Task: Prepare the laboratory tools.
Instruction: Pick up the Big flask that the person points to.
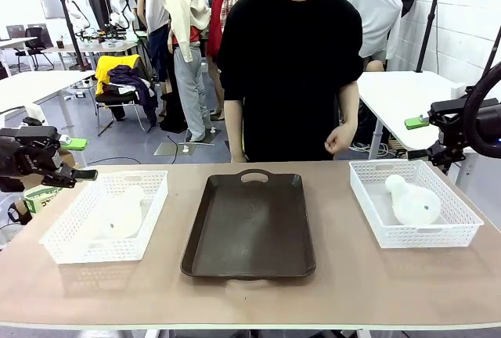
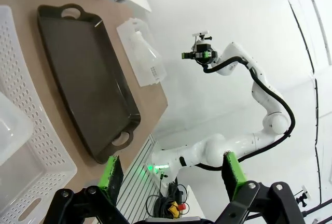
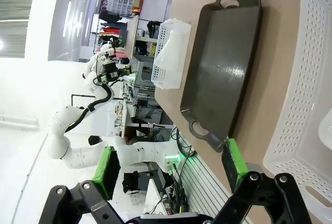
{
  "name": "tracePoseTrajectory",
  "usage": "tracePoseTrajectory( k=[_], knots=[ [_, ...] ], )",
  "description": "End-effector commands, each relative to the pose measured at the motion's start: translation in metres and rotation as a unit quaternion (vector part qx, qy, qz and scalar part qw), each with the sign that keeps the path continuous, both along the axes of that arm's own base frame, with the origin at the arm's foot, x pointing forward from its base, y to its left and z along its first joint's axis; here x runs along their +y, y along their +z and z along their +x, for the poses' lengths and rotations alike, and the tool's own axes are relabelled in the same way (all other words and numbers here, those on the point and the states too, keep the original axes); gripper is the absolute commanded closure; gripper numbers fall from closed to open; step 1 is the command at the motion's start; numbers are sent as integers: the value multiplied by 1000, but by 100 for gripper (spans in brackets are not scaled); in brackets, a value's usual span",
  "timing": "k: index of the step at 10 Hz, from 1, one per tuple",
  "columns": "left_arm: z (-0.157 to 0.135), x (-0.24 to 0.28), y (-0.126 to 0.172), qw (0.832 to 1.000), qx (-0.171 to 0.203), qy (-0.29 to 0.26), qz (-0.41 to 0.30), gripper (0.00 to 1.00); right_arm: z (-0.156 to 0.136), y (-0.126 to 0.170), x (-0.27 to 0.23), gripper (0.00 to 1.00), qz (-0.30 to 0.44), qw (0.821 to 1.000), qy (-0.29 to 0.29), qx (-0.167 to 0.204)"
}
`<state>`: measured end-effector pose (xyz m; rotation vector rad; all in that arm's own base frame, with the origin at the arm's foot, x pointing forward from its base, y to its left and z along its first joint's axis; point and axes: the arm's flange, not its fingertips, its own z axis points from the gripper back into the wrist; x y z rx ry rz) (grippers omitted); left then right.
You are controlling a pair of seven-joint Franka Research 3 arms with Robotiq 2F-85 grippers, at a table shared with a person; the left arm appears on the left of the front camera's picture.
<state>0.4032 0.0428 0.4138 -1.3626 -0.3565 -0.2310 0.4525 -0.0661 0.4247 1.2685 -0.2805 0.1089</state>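
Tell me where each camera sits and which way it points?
Front view: fixed between the arms, facing across the table at the person; left jaws and right jaws show open at the sides.
Left wrist view: on that wrist, facing over the tray toward the right arm; own jaws at bottom.
Right wrist view: on that wrist, facing over the tray toward the left arm; own jaws at bottom.
Shared: the tray.

Probably a research lab: white worktables (image 1: 407,95), tripod stands (image 1: 429,17), office chairs (image 1: 35,41).

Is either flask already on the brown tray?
No: the left flask lies in the left basket, the right flask in the right basket, both off the brown tray.
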Motion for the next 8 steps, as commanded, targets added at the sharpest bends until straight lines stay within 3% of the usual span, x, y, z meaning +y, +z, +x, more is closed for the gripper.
tracePoseTrajectory(
  k=[1,8],
  knots=[
    [-3,2,1,1000,-1,-6,-4,0,0,1,1,0,-4,1000,-3,8],
    [-3,2,1,1000,-1,-6,-4,0,0,1,1,0,-4,1000,-3,8]
  ],
)
